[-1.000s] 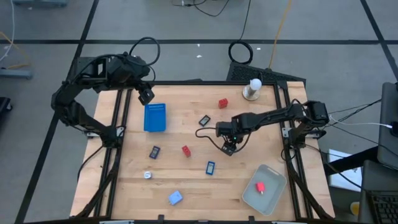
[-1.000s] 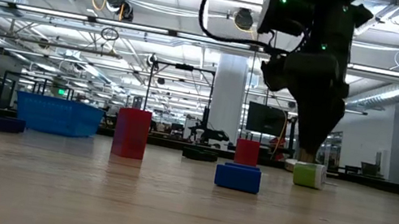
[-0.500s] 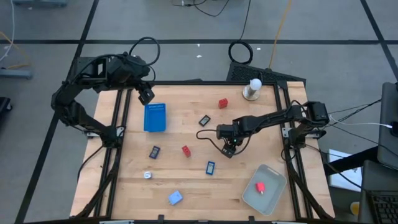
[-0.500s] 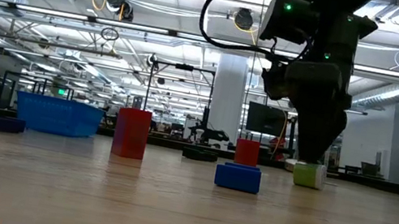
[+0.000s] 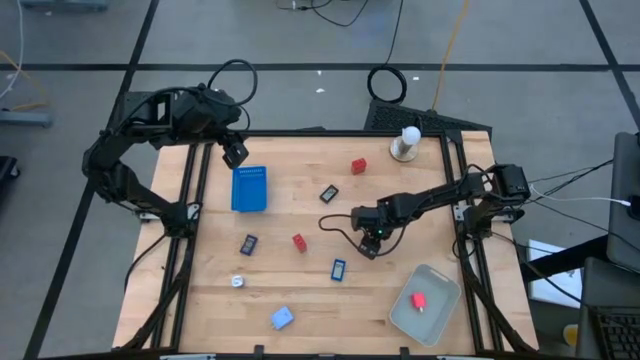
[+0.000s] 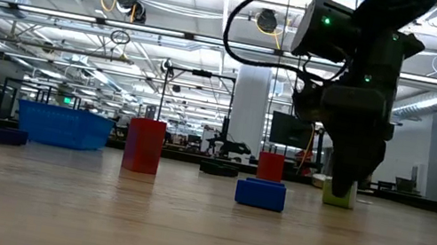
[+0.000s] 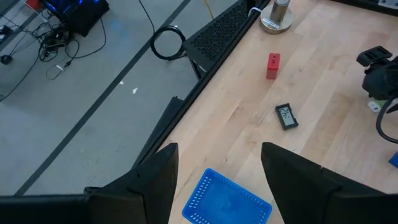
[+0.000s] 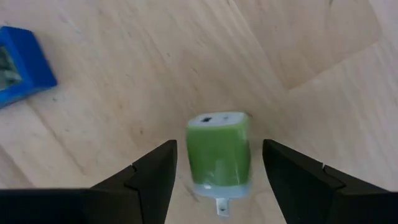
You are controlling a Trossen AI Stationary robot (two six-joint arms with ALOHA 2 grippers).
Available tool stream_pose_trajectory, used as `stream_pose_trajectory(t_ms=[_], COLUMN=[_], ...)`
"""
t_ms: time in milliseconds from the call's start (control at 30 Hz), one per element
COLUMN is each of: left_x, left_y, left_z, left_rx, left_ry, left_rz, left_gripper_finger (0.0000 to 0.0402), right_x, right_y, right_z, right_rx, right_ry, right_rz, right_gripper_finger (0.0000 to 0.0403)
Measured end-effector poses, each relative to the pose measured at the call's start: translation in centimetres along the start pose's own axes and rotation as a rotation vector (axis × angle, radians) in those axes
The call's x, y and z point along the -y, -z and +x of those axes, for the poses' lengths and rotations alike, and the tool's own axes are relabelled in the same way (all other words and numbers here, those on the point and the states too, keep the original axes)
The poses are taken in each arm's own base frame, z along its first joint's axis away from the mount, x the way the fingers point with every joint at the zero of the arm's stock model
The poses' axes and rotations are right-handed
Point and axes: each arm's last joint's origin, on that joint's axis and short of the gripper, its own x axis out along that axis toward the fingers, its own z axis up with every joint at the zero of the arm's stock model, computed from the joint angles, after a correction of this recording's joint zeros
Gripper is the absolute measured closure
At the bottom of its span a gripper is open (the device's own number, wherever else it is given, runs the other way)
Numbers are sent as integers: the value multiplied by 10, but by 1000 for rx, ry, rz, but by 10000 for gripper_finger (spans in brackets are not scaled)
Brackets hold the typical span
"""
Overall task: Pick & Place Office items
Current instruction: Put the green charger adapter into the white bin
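A green plug-like piece lies on the wooden table, also seen in the low view. My right gripper is open and points steeply down, one finger on either side of the piece, neither touching it. My left gripper hangs open high over the far left of the table. Other office items lie scattered: red blocks, a black clip, blue bits and a silvery-white piece.
A translucent tray at the near right holds a red piece. A white knob-topped stand stands at the far edge. A blue basket lies below my left gripper. Black frame rails run along the table's left and right sides.
My right gripper has sunk toward the table and shifted slightly toward the near edge, coming down around the green piece. Its fingers have stayed apart. The green piece has not moved.
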Motion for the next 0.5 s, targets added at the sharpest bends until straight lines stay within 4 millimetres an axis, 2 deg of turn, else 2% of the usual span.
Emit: stream_pose_trajectory(t_ms=[267, 500], left_x=[0, 0], left_y=[0, 0], left_z=[0, 0], left_rx=[0, 0], left_ry=[0, 0], left_rz=[2, 9], left_gripper_finger=[172, 172], right_x=[5, 4], right_y=[6, 5], right_z=[6, 6], right_rx=[-16, 1], right_ry=[-3, -18], right_rz=[-4, -7], right_gripper_finger=[187, 277])
